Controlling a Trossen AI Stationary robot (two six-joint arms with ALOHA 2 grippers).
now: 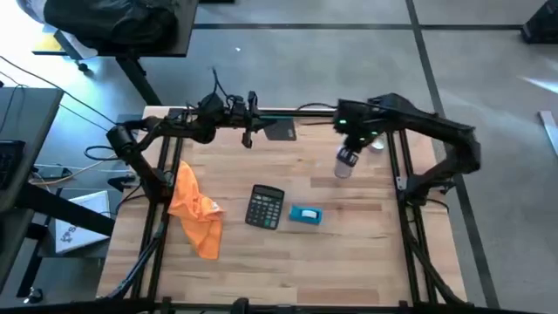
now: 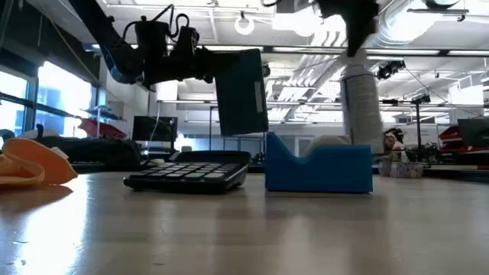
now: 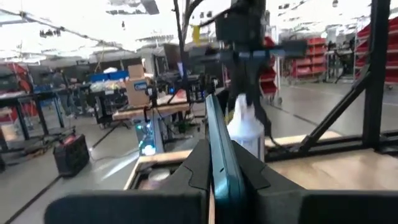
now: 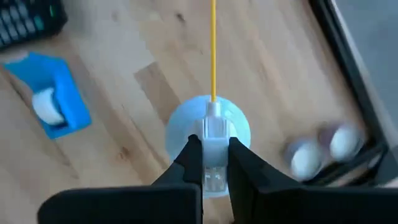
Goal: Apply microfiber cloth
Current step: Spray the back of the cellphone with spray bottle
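Observation:
The orange microfiber cloth [image 1: 193, 209] lies crumpled on the table's left part, touched by no gripper; the low view shows the cloth [image 2: 30, 164] at its left edge. My left gripper [image 1: 260, 127] is above the table's far middle, shut on a flat teal slab [image 2: 243, 92]. My right gripper [image 1: 354, 139] is to its right, shut on a pale spray bottle [image 1: 346, 163], which hangs over the wood right of the slab. My left gripper pinches the teal slab by one edge [image 3: 219, 163] between its two fingers, which reach level toward the table's right. The slab stands on edge, lifted well clear of the table. My right gripper pinches the spray bottle's white head [image 4: 213, 132] between its two fingers from above, pointing down. The bottle's body [image 2: 361, 99] hangs upright below the fingers. A thin yellow tube [image 4: 213, 50] sticks out from the head.
A black calculator [image 1: 265, 207] and a small blue box [image 1: 305, 215] holding a white roll lie mid-table, right of the cloth. Two small white round things [image 4: 317, 149] sit by the table's right frame. Black frame rails run along both sides.

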